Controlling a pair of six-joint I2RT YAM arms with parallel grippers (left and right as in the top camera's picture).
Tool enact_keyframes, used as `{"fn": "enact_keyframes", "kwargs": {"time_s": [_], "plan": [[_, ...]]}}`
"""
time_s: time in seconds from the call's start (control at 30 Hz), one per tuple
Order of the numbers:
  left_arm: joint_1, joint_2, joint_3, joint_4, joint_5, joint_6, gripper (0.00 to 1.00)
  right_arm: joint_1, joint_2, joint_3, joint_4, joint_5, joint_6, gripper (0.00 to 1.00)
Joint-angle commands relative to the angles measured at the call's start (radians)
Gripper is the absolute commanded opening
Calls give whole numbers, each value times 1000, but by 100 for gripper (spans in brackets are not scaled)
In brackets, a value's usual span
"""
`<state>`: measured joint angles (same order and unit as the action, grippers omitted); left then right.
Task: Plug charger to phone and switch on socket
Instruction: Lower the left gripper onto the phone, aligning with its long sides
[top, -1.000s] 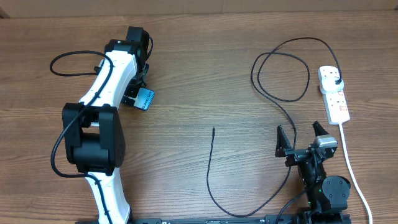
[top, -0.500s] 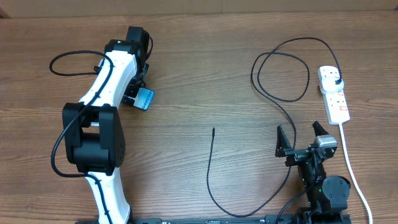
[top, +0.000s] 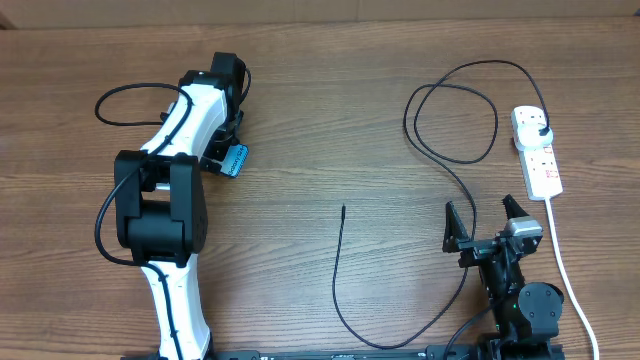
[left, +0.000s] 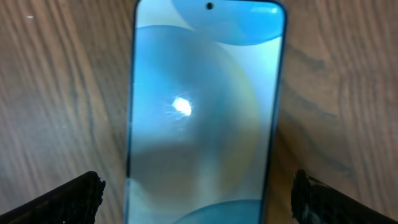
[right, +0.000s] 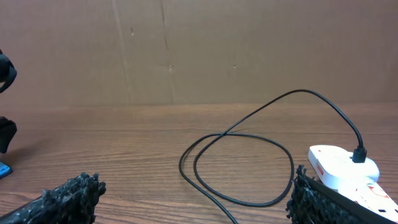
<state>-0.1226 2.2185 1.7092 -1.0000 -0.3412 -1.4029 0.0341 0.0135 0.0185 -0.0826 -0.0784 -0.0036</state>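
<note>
Phone (top: 235, 160) half-hidden beneath left arm (top: 190, 115)

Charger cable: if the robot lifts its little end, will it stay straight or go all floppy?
Probably floppy: the charger is thin and lies in loose loops and curves. It looks light, so it may slide easily. Its far end seems plugged into the socket, so pulling could tug there.

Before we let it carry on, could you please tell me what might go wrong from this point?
The slim blue-screened phone lies flat on the wooden table between the open left fingers; closing could push or tip it rather than grip it. The thin black charger cable lies looped near the white power strip; pulling its free tip could snag a loop and drag the strip.
</note>
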Motion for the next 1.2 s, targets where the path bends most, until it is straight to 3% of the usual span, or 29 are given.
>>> {"fn": "enact_keyframes", "kwargs": {"time_s": [0.0,1.17], "plan": [[-2,45,19,18,-11,19,100,-3,-11,-11,4,7,-3,100],[50,84,19,-43,155,19,100,-3,-11,-11,4,7,-3,100]]}}
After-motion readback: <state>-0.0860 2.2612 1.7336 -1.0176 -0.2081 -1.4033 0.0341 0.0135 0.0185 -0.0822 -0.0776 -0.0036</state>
